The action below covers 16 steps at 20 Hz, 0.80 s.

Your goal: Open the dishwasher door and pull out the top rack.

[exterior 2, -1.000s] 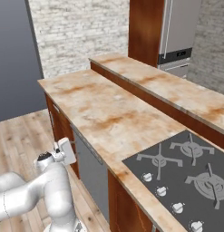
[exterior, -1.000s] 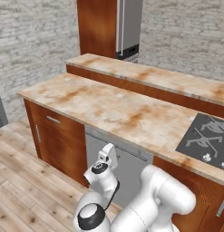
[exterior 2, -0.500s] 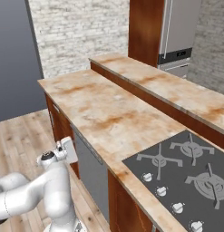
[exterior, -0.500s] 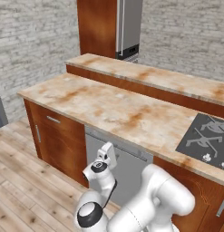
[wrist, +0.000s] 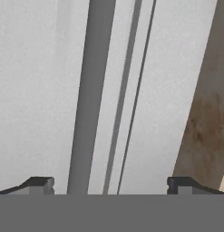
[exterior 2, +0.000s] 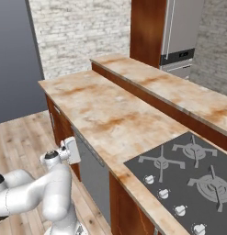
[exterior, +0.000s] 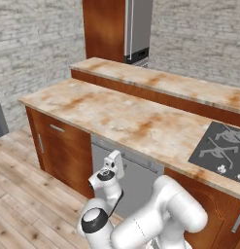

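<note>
Hand view – tool spread wide before the dishwasher door's smooth grey round bar handle.

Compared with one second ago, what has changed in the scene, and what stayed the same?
The gripper has moved a little forward, closer to the closed dishwasher door, staying just under the counter edge; in the hand view the door's bar handle runs between the open fingers. Nothing was grasped or released. The door stays shut, and the cabinets and stove are as before.
</note>
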{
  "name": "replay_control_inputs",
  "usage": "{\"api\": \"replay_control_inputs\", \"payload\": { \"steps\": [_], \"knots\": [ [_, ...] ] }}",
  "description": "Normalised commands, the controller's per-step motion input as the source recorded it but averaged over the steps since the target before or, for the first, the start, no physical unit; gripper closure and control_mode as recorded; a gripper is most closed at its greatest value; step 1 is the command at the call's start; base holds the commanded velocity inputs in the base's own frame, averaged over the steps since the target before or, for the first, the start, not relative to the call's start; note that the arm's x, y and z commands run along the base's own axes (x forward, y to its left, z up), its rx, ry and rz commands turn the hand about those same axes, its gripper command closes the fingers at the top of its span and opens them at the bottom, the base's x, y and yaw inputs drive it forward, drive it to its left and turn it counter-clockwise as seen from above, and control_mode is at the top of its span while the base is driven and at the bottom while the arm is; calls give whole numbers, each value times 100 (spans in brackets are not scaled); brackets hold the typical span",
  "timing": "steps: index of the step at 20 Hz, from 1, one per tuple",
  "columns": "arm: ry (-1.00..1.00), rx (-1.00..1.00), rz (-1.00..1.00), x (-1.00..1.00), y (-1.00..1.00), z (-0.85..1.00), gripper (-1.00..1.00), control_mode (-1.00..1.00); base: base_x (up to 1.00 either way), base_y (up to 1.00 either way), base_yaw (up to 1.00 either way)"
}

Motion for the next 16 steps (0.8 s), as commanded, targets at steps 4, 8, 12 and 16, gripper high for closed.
{"api": "replay_control_inputs", "payload": {
  "steps": [4, 8, 12, 16],
  "knots": [
    [0, -4, -3, 25, 0, -38, -100, -100, 0, 0, 0],
    [0, -6, -4, 25, 0, -43, -100, -100, 0, 0, 0],
    [0, -8, -4, 29, 0, -45, -100, -100, 0, 0, 0],
    [-2, -7, -2, 30, 0, -43, -100, -100, 0, 0, 0]
  ]
}}
